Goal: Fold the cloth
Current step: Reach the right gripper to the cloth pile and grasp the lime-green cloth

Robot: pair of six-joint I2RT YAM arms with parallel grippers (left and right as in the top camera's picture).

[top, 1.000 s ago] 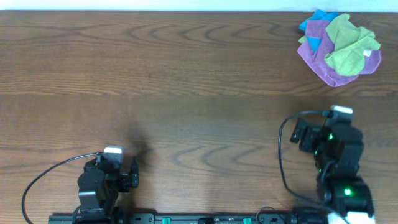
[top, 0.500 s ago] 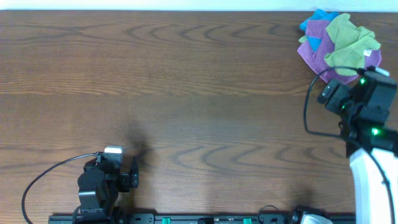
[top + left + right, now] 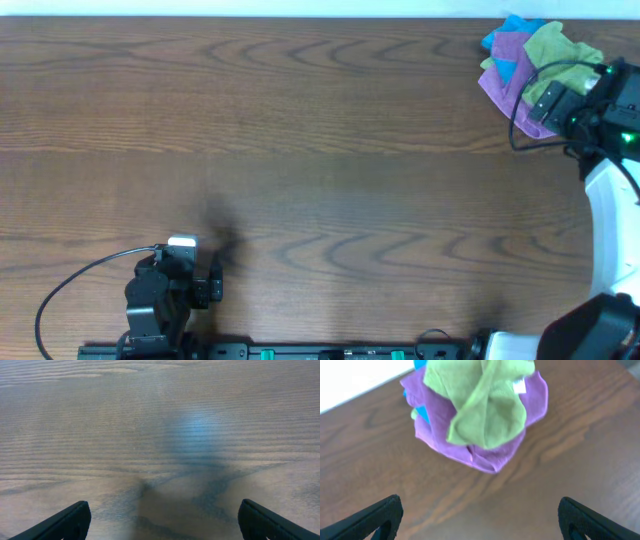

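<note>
A crumpled pile of cloths lies at the table's far right corner: a green cloth [image 3: 560, 50] on top of a purple cloth [image 3: 503, 88], with a blue cloth [image 3: 503, 38] beneath. In the right wrist view the green cloth [image 3: 482, 402] sits on the purple one [image 3: 485, 455], with blue [image 3: 420, 412] showing at the left. My right gripper [image 3: 480, 517] is open and empty, hovering over the pile's near side; the arm [image 3: 600, 105] covers part of the pile from overhead. My left gripper [image 3: 160, 520] is open and empty over bare wood at the front left [image 3: 170, 285].
The wooden table [image 3: 300, 150] ends at a white wall along the far edge [image 3: 300, 8]. A cable loops from the left arm's base [image 3: 70, 285].
My right arm has swung from the front right of the table up to the far right, arriving over the cloth pile. The left arm has not moved.
</note>
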